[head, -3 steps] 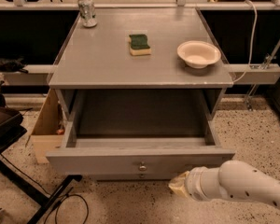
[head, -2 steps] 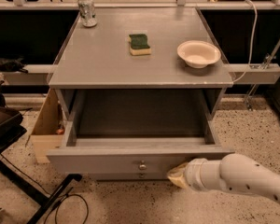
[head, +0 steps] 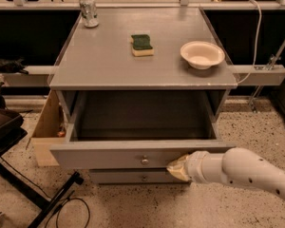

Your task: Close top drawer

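Speckled floor (head: pixel 133 208), top drawer (head: pixel 99 156) pulled way out. Gripper (head: pixel 178 167) is at its front, just right of the knob (head: pixel 145 160), cabinet (head: pixel 133 65) straight beyond it. The gripper is closed.

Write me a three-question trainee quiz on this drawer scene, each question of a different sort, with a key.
1. Which item on the cabinet top lies between the can and the bowl?
2. True or false: the top drawer is shut flush with the cabinet.
3. Where is the tool?
A) over the bowl
B) at the drawer's front panel, right of its knob
C) inside the drawer

Key
1. The sponge.
2. False: it stands pulled out.
3. B.
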`<state>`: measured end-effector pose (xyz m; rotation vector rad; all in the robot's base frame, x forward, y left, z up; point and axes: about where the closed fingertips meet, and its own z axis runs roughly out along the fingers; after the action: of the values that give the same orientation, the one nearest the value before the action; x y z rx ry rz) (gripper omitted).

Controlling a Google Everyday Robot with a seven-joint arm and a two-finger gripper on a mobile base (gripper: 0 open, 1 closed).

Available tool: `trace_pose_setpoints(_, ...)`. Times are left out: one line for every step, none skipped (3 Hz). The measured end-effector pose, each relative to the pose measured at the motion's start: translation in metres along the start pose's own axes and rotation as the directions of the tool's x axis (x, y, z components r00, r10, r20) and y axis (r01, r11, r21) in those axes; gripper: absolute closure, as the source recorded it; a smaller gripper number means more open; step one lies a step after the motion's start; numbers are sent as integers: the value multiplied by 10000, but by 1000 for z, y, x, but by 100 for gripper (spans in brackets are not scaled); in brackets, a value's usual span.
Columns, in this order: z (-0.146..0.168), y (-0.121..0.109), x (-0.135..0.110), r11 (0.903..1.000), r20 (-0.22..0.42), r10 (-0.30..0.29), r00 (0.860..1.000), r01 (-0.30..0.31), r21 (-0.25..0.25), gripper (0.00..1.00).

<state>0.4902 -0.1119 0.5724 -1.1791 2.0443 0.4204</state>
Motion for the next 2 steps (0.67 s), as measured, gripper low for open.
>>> trace_pose_setpoints(0, -1, -3, 10000, 84, -34, 10000, 33, 41, 100)
trace_pose_setpoints(1, -25, -28, 9991, 611, -307, 9977, 288, 318, 100)
